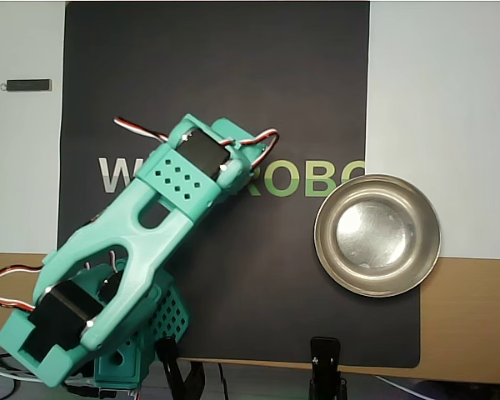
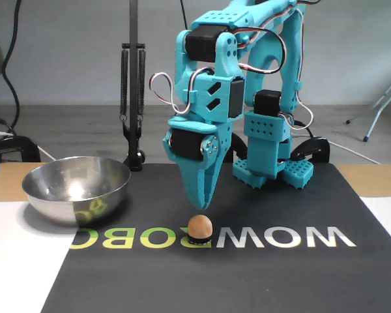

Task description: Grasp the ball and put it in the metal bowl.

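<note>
A small orange-peach ball [image 2: 200,227] rests on a little black ring on the dark mat, among the printed letters. My teal gripper [image 2: 202,204] hangs straight above it in the fixed view, pointing down, its tips a short gap over the ball and not touching it. The fingers are together, so the gripper is shut with nothing in it. The shiny metal bowl [image 2: 76,189] stands empty at the left in the fixed view. In the overhead view the bowl [image 1: 377,235] is at the right, and the arm [image 1: 150,229] hides both the ball and the gripper.
The dark mat [image 1: 217,75] carries pale printed letters. The arm's base [image 2: 272,166] stands at the mat's far edge in the fixed view. A black clamp stand [image 2: 133,98] rises behind the bowl. A small dark bar [image 1: 27,85] lies on the white surface at upper left overhead.
</note>
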Action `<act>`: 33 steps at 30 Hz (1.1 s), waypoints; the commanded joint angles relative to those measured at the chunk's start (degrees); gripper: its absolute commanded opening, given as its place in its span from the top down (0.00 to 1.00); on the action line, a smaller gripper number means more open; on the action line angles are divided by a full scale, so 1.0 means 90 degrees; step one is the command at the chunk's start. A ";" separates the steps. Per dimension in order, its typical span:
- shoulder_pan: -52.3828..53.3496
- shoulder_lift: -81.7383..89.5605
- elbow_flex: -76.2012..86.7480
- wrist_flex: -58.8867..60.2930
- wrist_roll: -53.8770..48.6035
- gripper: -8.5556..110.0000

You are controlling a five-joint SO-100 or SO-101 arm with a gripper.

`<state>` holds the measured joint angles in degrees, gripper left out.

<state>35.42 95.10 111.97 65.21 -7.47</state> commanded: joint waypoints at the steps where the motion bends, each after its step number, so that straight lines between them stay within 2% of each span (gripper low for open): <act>1: 0.0000 0.0186 0.0020 -0.0010 -0.0049 0.79; 3: 0.0000 0.0186 0.0020 -0.0010 -0.0049 0.76; 33: 0.0127 0.0195 0.0029 -0.0010 -0.0049 0.75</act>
<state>36.30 95.10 112.41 64.95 -7.73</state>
